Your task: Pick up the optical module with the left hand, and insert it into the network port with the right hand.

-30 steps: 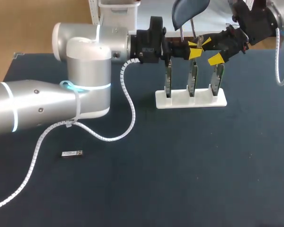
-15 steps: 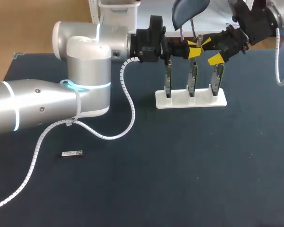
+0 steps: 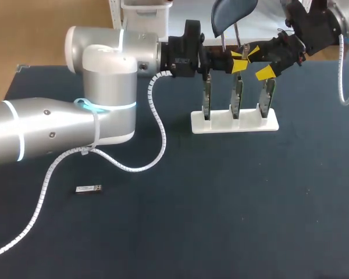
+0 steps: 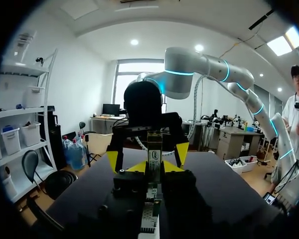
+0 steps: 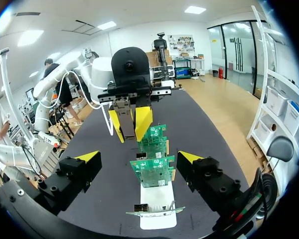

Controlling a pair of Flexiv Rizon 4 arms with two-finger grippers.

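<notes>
Two tools face each other above the white rack [image 3: 232, 123]: my left tool [image 3: 239, 61] clamps the optical module [image 5: 124, 117], my right tool [image 3: 259, 62] stands spread wide (a second module [image 3: 88, 189] lies on the table [image 3: 221, 221]).

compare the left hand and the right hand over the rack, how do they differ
The left hand is shut on a small metal module; the right hand is open and holds nothing. The left hand's fingers sit close together, while the right hand's are spread wide. Shared: both have yellow tips, face each other and hang above the white rack of green boards.
</notes>
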